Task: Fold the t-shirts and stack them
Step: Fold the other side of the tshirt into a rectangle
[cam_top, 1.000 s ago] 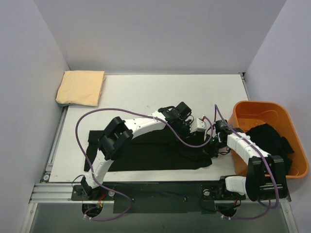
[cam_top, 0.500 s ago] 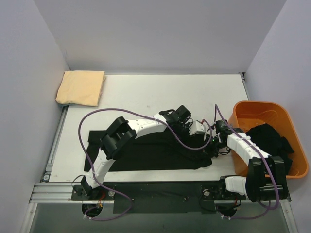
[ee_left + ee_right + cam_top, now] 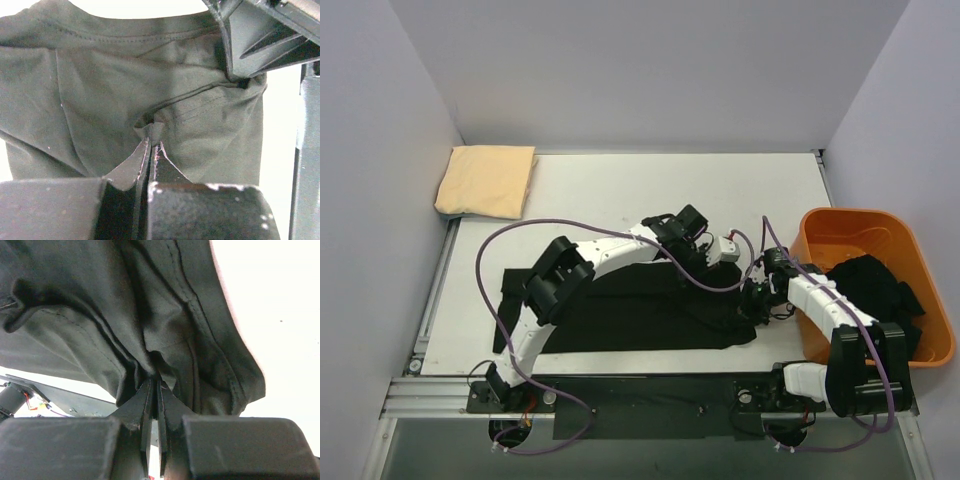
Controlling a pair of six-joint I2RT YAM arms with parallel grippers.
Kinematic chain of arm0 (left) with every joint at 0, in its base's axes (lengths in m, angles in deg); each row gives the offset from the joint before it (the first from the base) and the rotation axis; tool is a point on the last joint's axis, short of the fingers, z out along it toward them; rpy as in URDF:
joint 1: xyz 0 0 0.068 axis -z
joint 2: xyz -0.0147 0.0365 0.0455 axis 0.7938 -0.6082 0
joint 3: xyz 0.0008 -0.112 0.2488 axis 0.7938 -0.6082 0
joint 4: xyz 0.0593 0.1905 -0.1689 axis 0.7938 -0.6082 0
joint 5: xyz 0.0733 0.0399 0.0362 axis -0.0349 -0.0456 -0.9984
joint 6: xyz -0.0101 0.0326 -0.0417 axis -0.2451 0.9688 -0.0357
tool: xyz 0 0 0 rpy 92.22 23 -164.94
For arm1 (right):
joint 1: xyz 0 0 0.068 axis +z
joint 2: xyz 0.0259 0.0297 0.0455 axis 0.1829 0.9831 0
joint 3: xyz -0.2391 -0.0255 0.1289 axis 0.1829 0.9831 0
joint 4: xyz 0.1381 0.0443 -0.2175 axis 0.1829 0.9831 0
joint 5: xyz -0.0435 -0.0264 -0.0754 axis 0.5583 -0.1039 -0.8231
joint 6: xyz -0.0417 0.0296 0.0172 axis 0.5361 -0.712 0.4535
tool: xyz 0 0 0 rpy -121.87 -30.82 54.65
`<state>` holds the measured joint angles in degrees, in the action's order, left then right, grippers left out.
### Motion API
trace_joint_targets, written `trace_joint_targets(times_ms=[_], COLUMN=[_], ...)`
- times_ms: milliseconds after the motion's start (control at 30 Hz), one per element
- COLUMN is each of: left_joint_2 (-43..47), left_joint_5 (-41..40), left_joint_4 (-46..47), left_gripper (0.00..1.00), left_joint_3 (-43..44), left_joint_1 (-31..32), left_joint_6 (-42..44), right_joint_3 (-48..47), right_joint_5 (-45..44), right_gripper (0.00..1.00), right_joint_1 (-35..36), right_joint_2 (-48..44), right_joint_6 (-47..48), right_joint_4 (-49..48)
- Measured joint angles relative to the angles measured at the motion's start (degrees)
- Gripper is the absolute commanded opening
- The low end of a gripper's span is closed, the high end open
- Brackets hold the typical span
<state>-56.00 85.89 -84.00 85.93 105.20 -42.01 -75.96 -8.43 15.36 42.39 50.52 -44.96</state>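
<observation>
Left wrist view: the left gripper (image 3: 150, 146) is clamped on a small peak of the black t-shirt (image 3: 100, 90), its jaws meeting with only a pinch of cloth between them. Right wrist view: the right gripper (image 3: 154, 385) is closed in the same way on a gathered fold of the same shirt, near a stitched hem.

Top external view: both pinches sit at the shirt's right end, the left arm's farther from the near edge of the table (image 3: 620, 200) and the right arm's closer to it. The rest of the shirt lies spread along the near edge, reaching toward the left edge.

Step in hand, as judged: carrying the right end over the body to make a fold. To do it well, the two pinches should rise together and only enough for the cloth to clear itself. They should travel level and parallel toward the left edge so the held end stays straight, then come down with hems aligned before either jaw opens. Uneven speed would likely skew the fold or bunch the middle.

Count: two arms, two grippers. One black t-shirt on the table. One pale yellow-tan t-shirt (image 3: 486, 180), folded, at the far left corner. One orange bin (image 3: 840, 215) off the right edge, holding a black heap (image 3: 875, 285); how many garments it contains cannot be told.
</observation>
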Motion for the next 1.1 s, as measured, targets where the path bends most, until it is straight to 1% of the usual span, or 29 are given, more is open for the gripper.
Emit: trace_joint_targets(times_ms=[167,300,367,467,533,700,767,900,1000,1100], left_joint_2=[1.77,9.2,13.66,17.68,18.43,18.43,18.43,18.14,17.59,17.2], left_joint_5=[4.31,7.21,8.87,10.84,11.61,12.26,12.28,11.1,8.87,5.77], left_joint_4=[-3.1,-3.67,-4.0,-4.11,-4.09,-3.96,-3.61,0.7,5.68,11.06], left_gripper=[0.0,0.0,0.0,0.0,0.0,0.0,0.0,0.0,0.0,0.0], left_joint_3=[-0.28,-6.64,-10.6,-14.88,-16.83,-19.91,-20.06,-20.11,-21.2,-24.3], left_joint_1=[-2.64,-5.33,-6.01,-5.75,-5.51,-6.62,-7.21,-8.7,-10.12,-11.13], left_joint_6=[-3.02,-4.5,-4.9,-5.33,-5.64,-6.73,-7.26,-10.67,-14.58,-18.6], right_joint_3=[-1.38,-4.11,-4.92,-5.05,-5.03,-5.27,-6.49,-11.87,-15.82,-17.62], right_joint_5=[0.28,1.18,1.38,1.97,2.1,2.8,2.75,1.27,-1.36,-3.3], right_gripper=[0.0,0.0,0.0,0.0,0.0,0.0,0.0,0.0,0.0,0.0], right_joint_1=[-0.02,0.92,4.0,10.25,11.93,12.07,11.93,10.34,7.58,5.44], right_joint_2=[-1.16,-3.72,-4.76,-5.29,-6.34,-9.68,-7.91,0.22,6.49,10.03], right_joint_6=[0.37,0.28,-0.2,-0.94,-1.62,-1.75,-1.22,1.44,3.67,5.42], right_joint_4=[2.95,6.75,8.63,11.98,14.47,17.68,17.59,14.84,9.68,3.69])
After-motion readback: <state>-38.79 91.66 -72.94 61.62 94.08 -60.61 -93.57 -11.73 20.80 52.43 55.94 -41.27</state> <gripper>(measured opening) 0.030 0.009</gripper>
